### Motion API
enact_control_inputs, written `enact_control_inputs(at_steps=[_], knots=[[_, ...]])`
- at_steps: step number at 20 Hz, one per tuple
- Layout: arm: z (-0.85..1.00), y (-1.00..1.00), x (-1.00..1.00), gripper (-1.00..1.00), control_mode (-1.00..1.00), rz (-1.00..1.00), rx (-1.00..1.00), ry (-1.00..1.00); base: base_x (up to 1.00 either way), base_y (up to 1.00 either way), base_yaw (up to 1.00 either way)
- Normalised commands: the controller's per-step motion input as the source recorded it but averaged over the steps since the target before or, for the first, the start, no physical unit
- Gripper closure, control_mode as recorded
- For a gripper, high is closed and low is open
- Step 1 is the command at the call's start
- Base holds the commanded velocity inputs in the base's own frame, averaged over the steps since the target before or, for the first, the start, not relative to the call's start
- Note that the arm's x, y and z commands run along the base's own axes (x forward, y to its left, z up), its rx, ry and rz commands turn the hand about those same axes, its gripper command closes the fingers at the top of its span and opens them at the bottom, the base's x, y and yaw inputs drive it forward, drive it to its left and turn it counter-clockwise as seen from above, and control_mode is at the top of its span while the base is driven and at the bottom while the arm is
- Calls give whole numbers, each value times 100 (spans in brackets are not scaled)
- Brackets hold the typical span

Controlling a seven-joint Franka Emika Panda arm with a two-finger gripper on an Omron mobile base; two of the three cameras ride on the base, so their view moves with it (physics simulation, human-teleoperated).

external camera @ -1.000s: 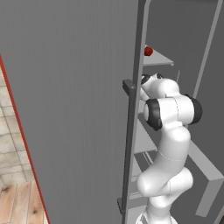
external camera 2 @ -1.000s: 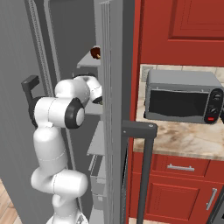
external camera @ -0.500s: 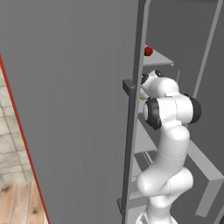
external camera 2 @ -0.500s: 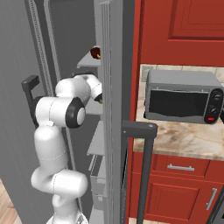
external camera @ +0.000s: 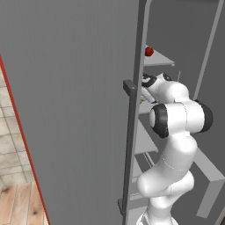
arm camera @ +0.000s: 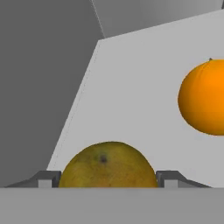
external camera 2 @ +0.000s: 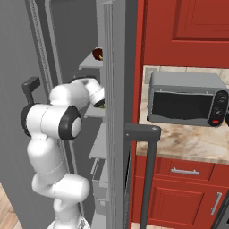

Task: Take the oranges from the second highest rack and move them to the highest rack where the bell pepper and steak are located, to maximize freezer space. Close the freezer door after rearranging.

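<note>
My gripper (arm camera: pixel 108 180) reaches into the freezer over the second highest rack (arm camera: pixel 131 83). Its fingertips (arm camera: pixel 47 179) press against both sides of one dull orange (arm camera: pixel 108 165), so it is shut on that fruit. A second, brighter orange (arm camera: pixel 203 98) rests on the same rack farther in, to the right. On the highest rack (external camera: pixel 161 59) sits the dark-red bell pepper (external camera: pixel 149 51). The steak lies there too, seen in the right base view. The freezer door (external camera: pixel 74 101) stands open to the left of my arm.
The door's vertical bar handle (external camera: pixel 130 132) runs close beside my forearm. Lower shelves (external camera: pixel 147 140) sit below the hand. To the right stand a second grey door edge (external camera 2: pixel 117 112), a toaster oven (external camera 2: pixel 185 98) on a stone counter and red cabinets (external camera 2: pixel 188 197).
My hand has drawn back slightly toward the freezer's opening. The jaws have kept the same width.
</note>
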Motion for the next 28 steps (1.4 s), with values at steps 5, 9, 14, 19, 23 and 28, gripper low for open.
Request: enact_control_inputs(at_steps=[5,9,14,19,23,28], knots=[[11,-2,-82,100,-100,0,0,-10,0,0,0],[55,0,-64,100,-100,-2,0,0,0,0,0],[98,0,-34,100,-100,-6,-2,8,0,0,0],[84,0,-61,100,-100,-6,-5,10,0,0,0],[61,-4,-78,100,-100,-13,-3,1,0,0,0],[57,0,-67,100,-100,-11,0,0,0,0,0]])
